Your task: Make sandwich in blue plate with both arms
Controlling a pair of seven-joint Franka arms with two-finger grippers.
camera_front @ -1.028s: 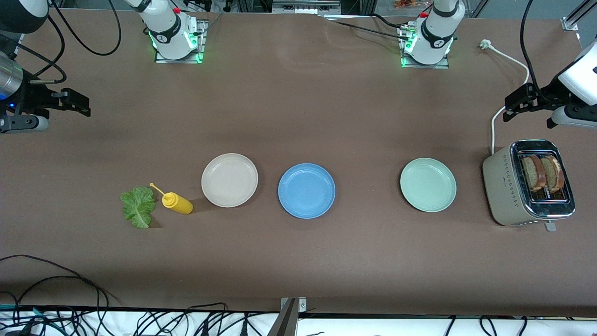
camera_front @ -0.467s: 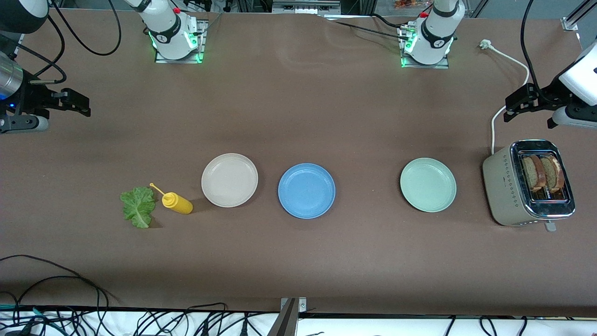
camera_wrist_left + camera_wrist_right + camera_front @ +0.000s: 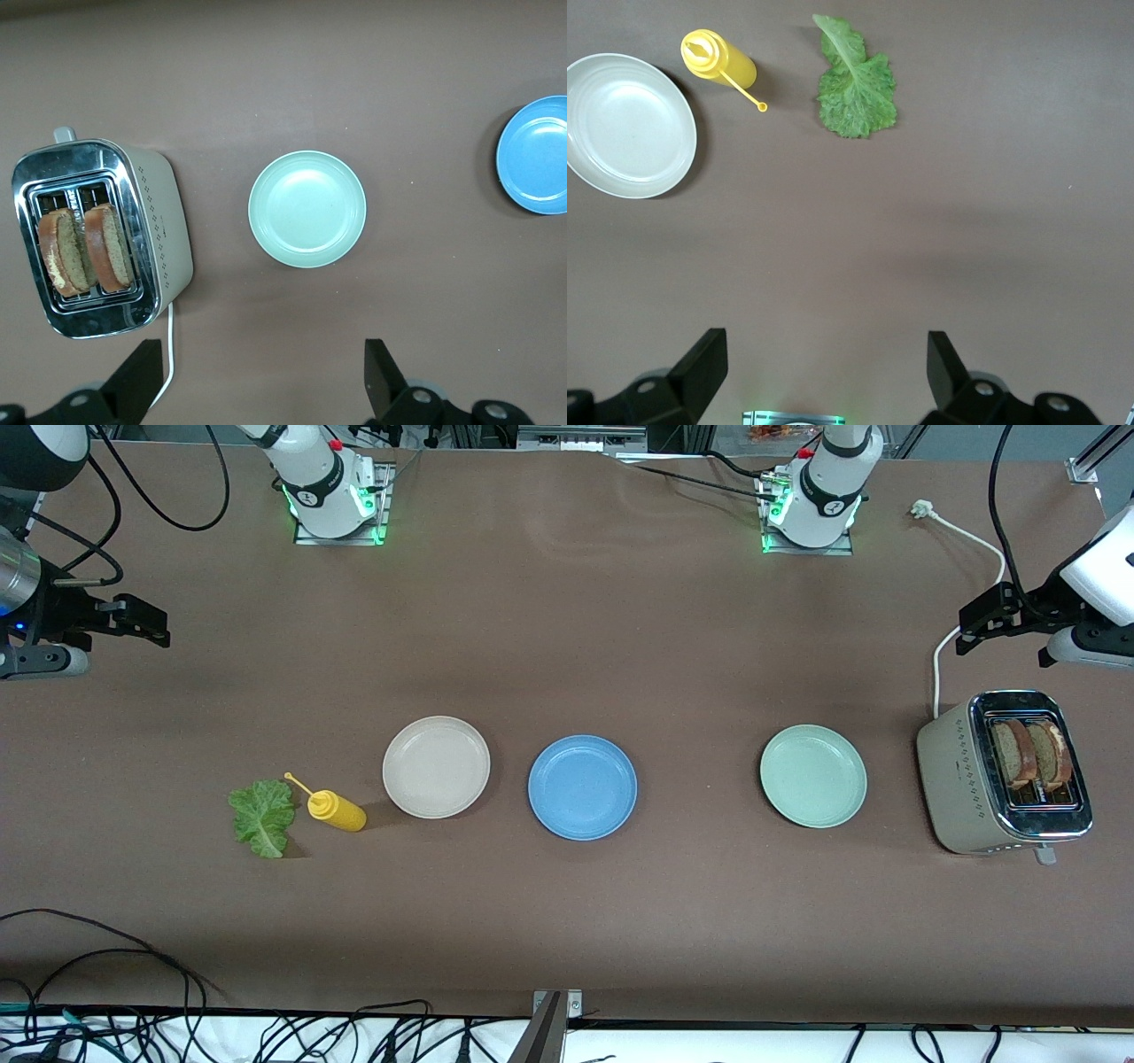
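Counter inventory: 3 plates — blue plate (image 3: 582, 786), beige plate (image 3: 436, 766), mint plate (image 3: 813, 775). 2 bread slices (image 3: 1031, 755) in 1 toaster (image 3: 970, 784). 1 lettuce leaf (image 3: 263, 817). 1 yellow bottle (image 3: 337, 810).

Bread slices (image 3: 1032, 755) lower halves hidden, seemingly inside toaster (image 3: 961, 779).

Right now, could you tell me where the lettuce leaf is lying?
In the front view, the lettuce leaf lies flat on the table toward the right arm's end, right beside the yellow squeeze bottle, which separates it from the beige plate.
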